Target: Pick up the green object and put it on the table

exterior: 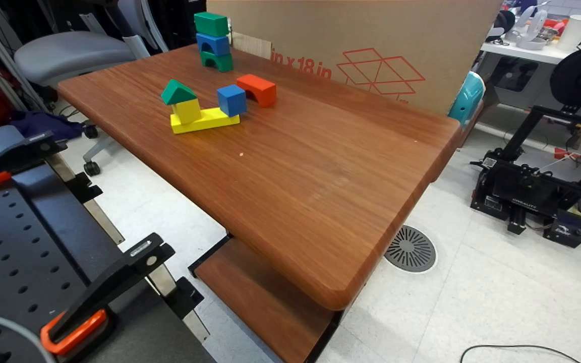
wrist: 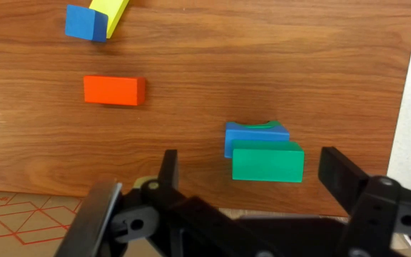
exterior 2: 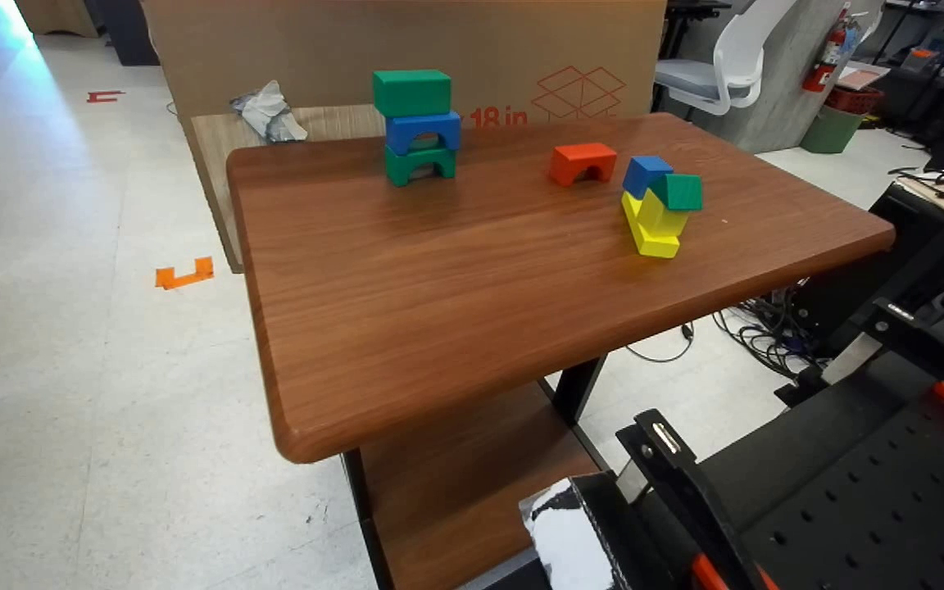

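Observation:
The green block [exterior: 211,24] is a plain bright green box on top of a stack. It is also seen in an exterior view [exterior 2: 412,93] and in the wrist view [wrist: 268,164]. Under it are a blue arch [exterior 2: 423,129] and a green arch [exterior 2: 420,164], which rests on the table. The table [exterior: 310,166] is a large reddish-brown wood-grain top, also in an exterior view [exterior 2: 456,279]. My gripper [wrist: 250,166] shows only in the wrist view. It is open and empty, with its fingers to the left and right of the green block, apart from it.
A red-orange arch [exterior: 260,91] stands near the stack. A blue cube [exterior: 232,101] and a yellow block [exterior: 187,111] sit on a long yellow piece [exterior: 210,122]; a green triangular piece [exterior: 177,93] tops the yellow block. A cardboard box [exterior: 290,30] stands along one table edge.

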Tool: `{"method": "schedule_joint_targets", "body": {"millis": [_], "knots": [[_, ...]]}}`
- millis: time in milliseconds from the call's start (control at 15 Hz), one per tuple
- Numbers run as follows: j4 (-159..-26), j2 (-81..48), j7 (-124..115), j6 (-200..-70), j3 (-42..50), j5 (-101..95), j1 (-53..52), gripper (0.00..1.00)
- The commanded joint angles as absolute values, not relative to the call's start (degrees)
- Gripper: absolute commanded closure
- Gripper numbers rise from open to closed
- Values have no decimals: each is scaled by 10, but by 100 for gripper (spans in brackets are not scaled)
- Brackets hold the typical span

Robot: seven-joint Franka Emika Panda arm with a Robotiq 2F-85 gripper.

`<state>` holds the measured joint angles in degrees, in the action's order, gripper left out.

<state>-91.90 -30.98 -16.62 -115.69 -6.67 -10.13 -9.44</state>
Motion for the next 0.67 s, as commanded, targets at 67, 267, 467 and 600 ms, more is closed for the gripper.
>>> {"method": "schedule_joint_targets", "body": {"millis": [67,267,467,600], "knots": [[-891,-334,-143,-1143,-56,-73,-103,0],[-889,-341,-146,-1147,-54,-69,-105,0],[-889,-348,-153,-1152,-50,-73,-109,0],[-884,-357,-154,-1150,-49,-73,-111,0]]}}
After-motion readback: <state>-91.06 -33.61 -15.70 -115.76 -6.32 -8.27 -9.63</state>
